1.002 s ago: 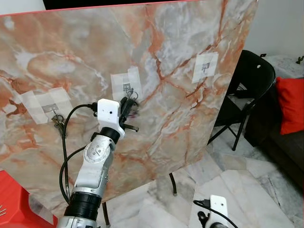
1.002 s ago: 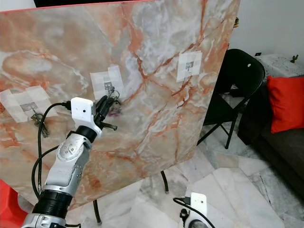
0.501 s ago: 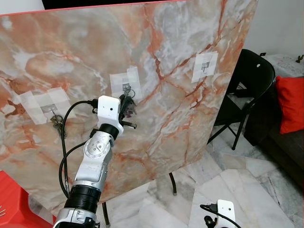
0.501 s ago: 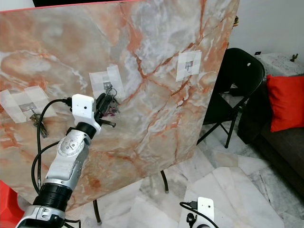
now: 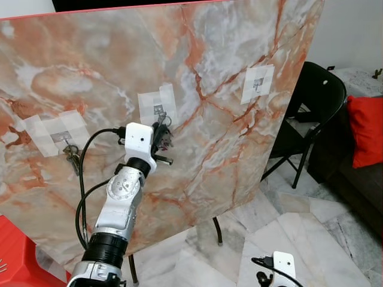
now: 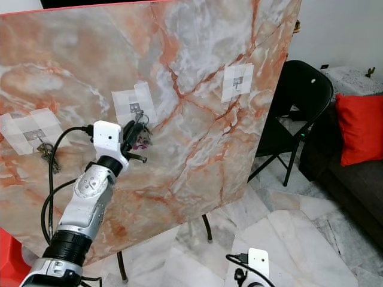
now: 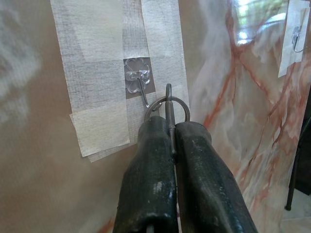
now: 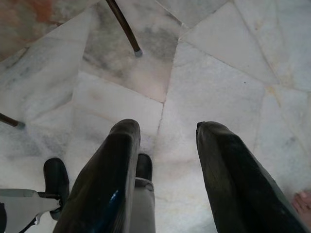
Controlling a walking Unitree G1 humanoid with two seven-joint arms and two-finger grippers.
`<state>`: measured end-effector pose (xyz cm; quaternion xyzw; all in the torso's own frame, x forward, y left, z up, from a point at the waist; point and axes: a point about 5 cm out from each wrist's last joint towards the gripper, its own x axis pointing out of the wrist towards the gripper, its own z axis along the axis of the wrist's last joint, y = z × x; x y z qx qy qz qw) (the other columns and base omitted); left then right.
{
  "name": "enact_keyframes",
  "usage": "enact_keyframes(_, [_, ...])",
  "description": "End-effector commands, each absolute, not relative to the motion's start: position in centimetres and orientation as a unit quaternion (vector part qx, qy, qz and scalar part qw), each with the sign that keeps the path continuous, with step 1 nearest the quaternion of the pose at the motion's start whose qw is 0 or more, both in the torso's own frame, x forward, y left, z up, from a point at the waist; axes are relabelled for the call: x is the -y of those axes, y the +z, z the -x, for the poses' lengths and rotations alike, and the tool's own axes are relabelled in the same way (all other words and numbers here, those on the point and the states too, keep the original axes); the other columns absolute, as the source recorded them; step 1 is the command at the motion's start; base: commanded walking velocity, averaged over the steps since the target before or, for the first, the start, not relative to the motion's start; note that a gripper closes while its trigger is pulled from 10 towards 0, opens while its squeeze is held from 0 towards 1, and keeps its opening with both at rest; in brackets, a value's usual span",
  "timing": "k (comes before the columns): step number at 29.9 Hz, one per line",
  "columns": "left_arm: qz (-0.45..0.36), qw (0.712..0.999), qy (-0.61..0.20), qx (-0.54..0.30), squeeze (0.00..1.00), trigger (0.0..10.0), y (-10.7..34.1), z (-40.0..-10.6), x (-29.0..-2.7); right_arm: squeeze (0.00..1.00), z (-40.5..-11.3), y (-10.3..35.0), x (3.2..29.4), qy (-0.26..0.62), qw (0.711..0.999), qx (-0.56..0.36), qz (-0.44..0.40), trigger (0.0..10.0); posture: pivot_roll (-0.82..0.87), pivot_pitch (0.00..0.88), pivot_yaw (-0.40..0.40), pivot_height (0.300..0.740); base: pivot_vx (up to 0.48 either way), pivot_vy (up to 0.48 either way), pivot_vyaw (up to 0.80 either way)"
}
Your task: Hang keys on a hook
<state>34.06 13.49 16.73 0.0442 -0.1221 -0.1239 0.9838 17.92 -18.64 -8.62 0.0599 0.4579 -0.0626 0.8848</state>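
Note:
My left gripper [image 5: 161, 133] is raised against the upright marble board [image 5: 227, 66], shut on a bunch of keys [image 5: 166, 140]. In the left wrist view the key ring [image 7: 167, 105] sticks out past the fingertips [image 7: 155, 127] and touches the lower end of the clear middle hook [image 7: 141, 87], which is taped to the board. Whether the ring is over the hook I cannot tell. Another bunch of keys [image 5: 73, 156] hangs from the left hook [image 5: 64, 141]. The right hook [image 5: 258, 85] is bare. My right gripper [image 8: 163, 141] hangs low over the floor, open and holding nothing.
A black folding chair [image 5: 314, 113] stands to the right of the board, with a dark sofa and red cushion [image 5: 366, 128] beyond it. A red object [image 5: 15, 254] sits at the lower left. Marble floor tiles [image 5: 299, 233] lie below, and board legs [image 5: 218, 230] reach the floor.
My left gripper with the keys barely moved, staying by the middle hook. The right arm shifted slightly right in the eye views.

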Motion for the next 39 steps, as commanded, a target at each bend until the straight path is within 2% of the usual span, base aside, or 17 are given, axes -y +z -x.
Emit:
enact_keyframes(1, [-0.060,0.980,-0.135,0.133,0.00,10.0,17.6,-34.4,-13.1,0.00,-17.7,-8.6,19.3,-0.071,0.885,-0.456,-0.060,10.0,0.06,0.000,-0.062,0.740,0.000,0.000,0.00])
enact_keyframes(6, [-0.063,0.980,-0.140,0.127,0.00,10.0,17.2,-34.3,-13.1,0.00,-17.8,-8.6,19.4,-0.071,0.886,-0.455,-0.060,10.0,0.06,0.000,-0.062,0.740,0.000,0.000,0.00])
enact_keyframes(7, [-0.063,0.980,-0.140,0.127,0.11,10.0,17.2,-34.3,-13.1,0.00,-17.9,-8.5,19.3,-0.070,0.886,-0.454,-0.060,10.0,0.06,0.000,-0.062,0.740,0.000,0.000,0.00])
enact_keyframes(8, [-0.064,0.980,-0.139,0.126,0.28,10.0,17.2,-34.3,-13.2,0.00,-18.0,-8.5,19.1,-0.069,0.886,-0.454,-0.060,10.0,0.06,0.000,-0.062,0.740,0.000,0.000,0.00])
enact_keyframes(9, [-0.062,0.980,-0.139,0.126,0.37,10.0,17.1,-34.3,-13.2,0.00,-18.2,-8.4,18.9,-0.068,0.887,-0.453,-0.061,10.0,0.06,0.000,-0.062,0.740,0.000,0.000,0.00])
enact_keyframes(10, [-0.062,0.980,-0.139,0.126,0.37,10.0,17.1,-34.3,-13.2,0.00,-18.2,-8.4,18.9,-0.068,0.887,-0.453,-0.061,10.0,0.06,0.000,-0.062,0.740,0.000,0.000,0.00])
enact_keyframes(11, [-0.061,0.980,-0.139,0.125,0.69,10.0,17.1,-34.3,-13.2,0.00,-18.3,-8.4,18.8,-0.068,0.887,-0.453,-0.061,10.0,0.06,0.000,-0.062,0.740,0.000,0.000,0.00])
enact_keyframes(12, [-0.061,0.980,-0.139,0.125,0.93,10.0,17.1,-34.3,-13.2,0.00,-18.5,-8.4,18.5,-0.067,0.887,-0.452,-0.061,10.0,0.07,0.000,-0.062,0.740,0.000,0.000,0.00])
enact_keyframes(13, [-0.062,0.980,-0.139,0.126,0.96,10.0,17.1,-34.3,-13.2,0.00,-18.7,-8.3,18.1,-0.064,0.887,-0.452,-0.062,10.0,0.07,0.000,-0.062,0.740,0.000,0.000,0.00])
enact_keyframes(19, [-0.064,0.980,-0.139,0.126,0.93,10.0,17.2,-34.2,-13.2,0.00,-18.7,-8.4,17.7,-0.062,0.887,-0.453,-0.062,10.0,0.07,0.000,-0.062,0.740,0.000,0.000,0.00])
enact_keyframes(30, [-0.065,0.981,-0.140,0.119,0.93,10.0,16.6,-33.4,-13.9,0.00,-17.9,-8.7,18.3,-0.067,0.883,-0.461,-0.061,10.0,0.07,0.000,-0.061,0.740,0.000,0.000,0.00])
enact_keyframes(36, [-0.050,0.983,-0.146,0.099,0.93,10.0,14.8,-31.4,-15.4,0.00,-17.6,-8.8,18.8,-0.070,0.882,-0.462,-0.062,10.0,0.07,0.000,-0.059,0.740,0.000,0.000,0.00])
enact_keyframes(39, [-0.057,0.985,-0.146,0.069,0.90,10.0,13.3,-30.3,-16.5,0.00,-17.7,-8.7,18.8,-0.071,0.882,-0.462,-0.062,10.0,0.07,0.000,-0.059,0.740,0.000,0.000,0.00])
